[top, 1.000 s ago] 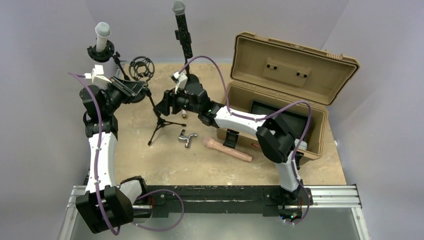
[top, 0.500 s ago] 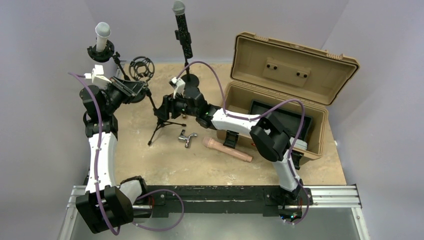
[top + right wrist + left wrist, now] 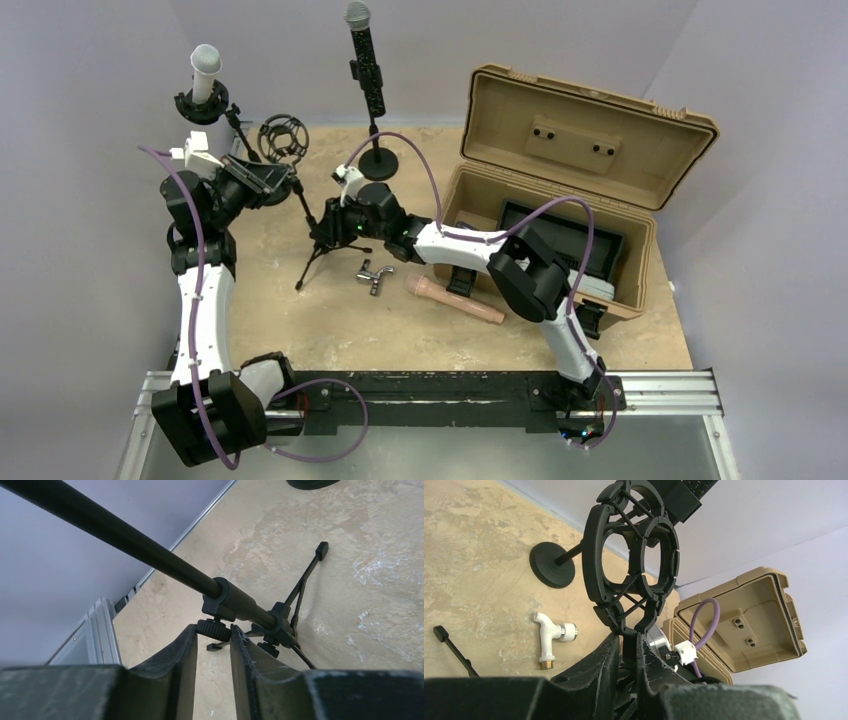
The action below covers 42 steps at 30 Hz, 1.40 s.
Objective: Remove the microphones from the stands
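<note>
A black tripod stand carries an empty ring-shaped shock mount, which also shows in the left wrist view. My left gripper is shut on the mount's stem, just below the ring. My right gripper sits low on the stand, its jaws closed on the small clamp knob under the pole. A black microphone stands upright on a round-base stand. A white microphone sits in a holder at the back left.
A tan case stands open at the right. A pink microphone and a metal fitting lie on the table in front of it. A white pipe fitting lies near the round base.
My right gripper has moved down at the tripod stand and now has its knob between the jaws. The left arm has not moved.
</note>
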{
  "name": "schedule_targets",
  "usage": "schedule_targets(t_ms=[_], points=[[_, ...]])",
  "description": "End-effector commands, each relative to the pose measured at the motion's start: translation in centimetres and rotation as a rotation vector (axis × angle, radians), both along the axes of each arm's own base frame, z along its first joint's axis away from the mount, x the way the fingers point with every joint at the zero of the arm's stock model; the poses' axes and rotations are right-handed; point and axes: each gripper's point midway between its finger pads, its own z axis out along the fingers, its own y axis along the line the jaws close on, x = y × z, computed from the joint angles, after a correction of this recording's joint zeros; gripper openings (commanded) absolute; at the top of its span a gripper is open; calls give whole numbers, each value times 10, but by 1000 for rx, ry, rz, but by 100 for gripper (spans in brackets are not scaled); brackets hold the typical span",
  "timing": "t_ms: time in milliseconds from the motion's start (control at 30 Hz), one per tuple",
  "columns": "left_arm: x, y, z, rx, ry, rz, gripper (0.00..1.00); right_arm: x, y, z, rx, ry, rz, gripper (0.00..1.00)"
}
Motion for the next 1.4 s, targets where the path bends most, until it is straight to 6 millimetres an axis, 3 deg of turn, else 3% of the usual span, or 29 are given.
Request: schedule_targets(t_ms=[0, 67, 167, 300, 367, 533, 600, 767, 1000, 1167, 1367], points=[[-2, -1, -14, 3, 37, -4, 0, 9, 6, 34, 18, -86, -66, 20], [-2, -1, -14, 3, 37, -4, 0, 11, 7, 36, -2, -103, -100, 17], [-2, -1, -14, 3, 36, -4, 0, 15, 7, 38, -26, -126, -135, 25], [-2, -1, -15, 1, 39, -3, 0, 16, 9, 42, -79, -179, -195, 16], [-2, -1, -15, 2, 40, -2, 0, 17, 9, 41, -103, -194, -216, 16], [-7, -7, -23, 63, 91, 12, 0, 10, 7, 51, -84, -207, -196, 55], [-10, -12, -25, 122, 102, 19, 0, 4, 1, 62, -67, -225, -181, 64], [-16, -16, -49, 133, 172, 27, 0, -4, -28, 108, 3, -275, -200, 70], [-26, -14, -94, 125, 255, 48, 0, -21, -75, 149, 82, -330, -212, 71], [-30, -6, -124, 128, 327, 99, 0, -27, -106, 162, 103, -363, -248, 71], [-37, -3, -163, 111, 408, 127, 0, -22, -135, 168, 126, -379, -265, 72]])
